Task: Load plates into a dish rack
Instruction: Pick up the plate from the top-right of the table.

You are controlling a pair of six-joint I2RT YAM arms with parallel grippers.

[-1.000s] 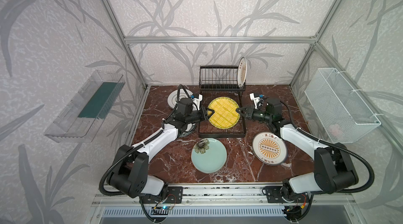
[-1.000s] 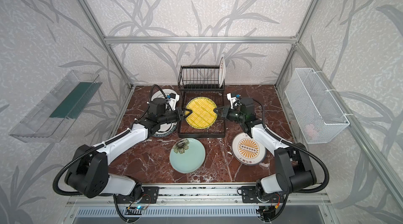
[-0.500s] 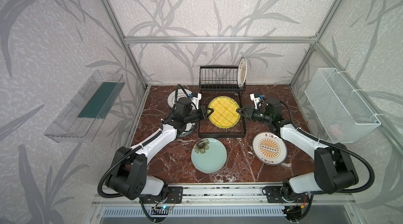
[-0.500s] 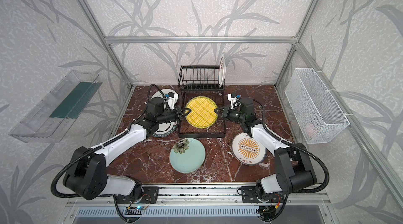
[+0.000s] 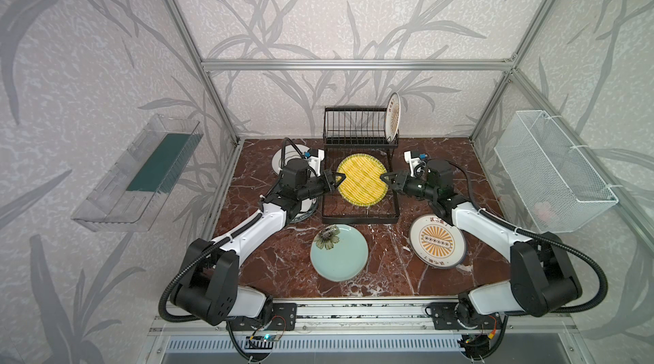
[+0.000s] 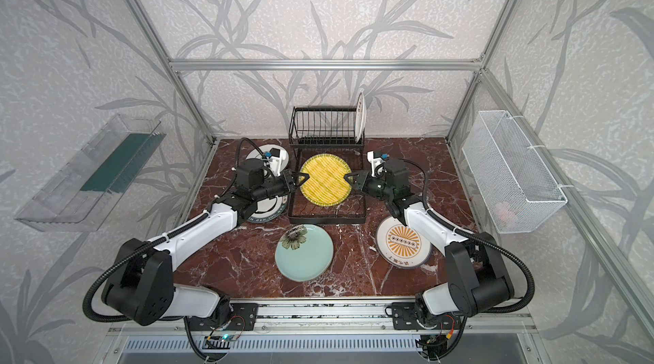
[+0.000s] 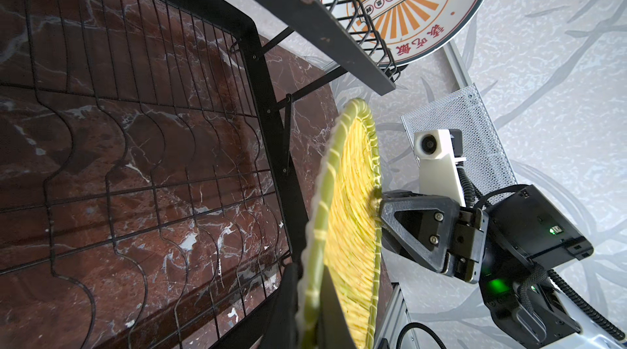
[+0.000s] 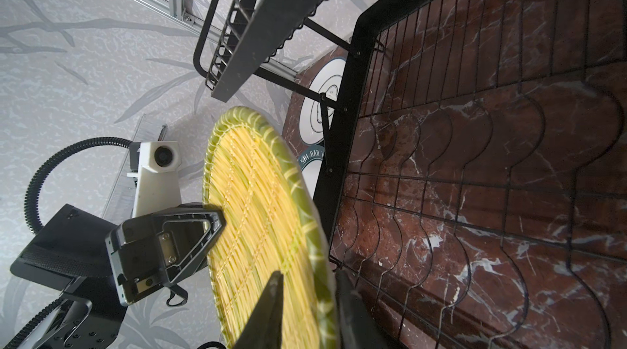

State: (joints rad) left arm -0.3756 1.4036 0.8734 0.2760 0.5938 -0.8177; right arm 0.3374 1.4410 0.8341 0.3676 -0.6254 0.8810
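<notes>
Item: round yellow striped plate (image 5: 361,178), held in the air over the flat grid tray base (image 7: 268,109) of the black metal wire dish rack (image 5: 354,124), clear of the wires. Attitude: face up and near level. Being round, it has no long axis, and the line between its two rim points at the grippers runs side to side across the rack. Left gripper (image 5: 339,178): jaws together on the plate's left rim, one finger on each side of the edge, as the left wrist view shows. Right gripper (image 5: 384,178): jaws straddle the opposite rim with one fingertip over the yellow face; whether they press or stand slack cannot be told. Other stock:
- White plate with orange sunburst (image 5: 393,116), standing on edge in the rightmost slot of the rack's upright section, with its face turned to the left.
- Second white sunburst plate (image 5: 437,241), flat on the brown marble tabletop (image 5: 283,266) in front and to the right of the rack, its edge overlapped by the right arm.
- Pale mint plate with dark flower (image 5: 339,251), flat, just in front of the rack.
- White plate with dark lettered rim (image 6: 267,208), flat, left of the tray and largely under the left arm.
- White plate with ringed emblem (image 8: 322,106), flat at the back left, beside the rack.
</notes>
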